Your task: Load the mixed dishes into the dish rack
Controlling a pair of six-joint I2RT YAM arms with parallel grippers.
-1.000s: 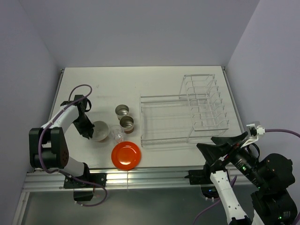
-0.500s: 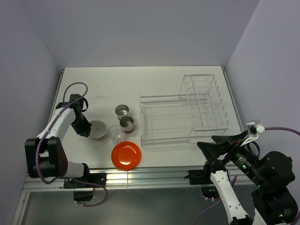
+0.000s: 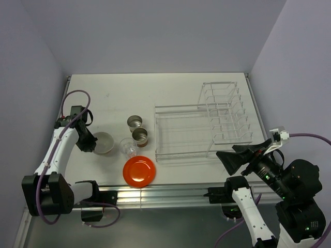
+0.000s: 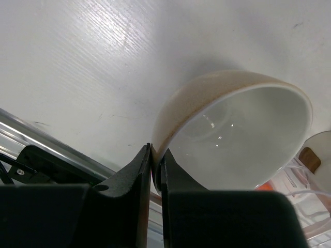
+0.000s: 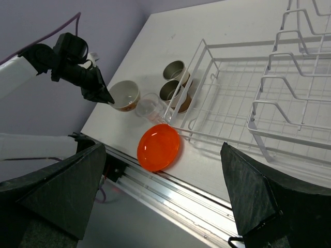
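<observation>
My left gripper [image 3: 89,144] is shut on the left rim of the beige bowl [image 3: 104,143], one finger inside and one outside [image 4: 156,165]. The bowl [image 4: 238,129] is tilted, its white inside facing away from the gripper. The clear glass [image 3: 128,147] stands just right of the bowl. Two brown cups [image 3: 134,122] [image 3: 140,135] stand beside the dish rack [image 3: 201,129]. The orange-red plate [image 3: 138,171] lies flat near the front edge. My right gripper [image 3: 242,158] is open and empty, hovering off the table's front right, with the plate [image 5: 159,146] and rack [image 5: 258,98] in its view.
The rack's flat basket [image 5: 227,98] is on its left and the upright plate slots [image 3: 225,111] are on its right. An aluminium rail [image 3: 165,194] runs along the table's front edge. Purple walls close in the left, back and right sides.
My left arm has swung out to the left, and the bowl in its gripper has shifted a little left, away from the glass. The right arm has shifted slightly.
</observation>
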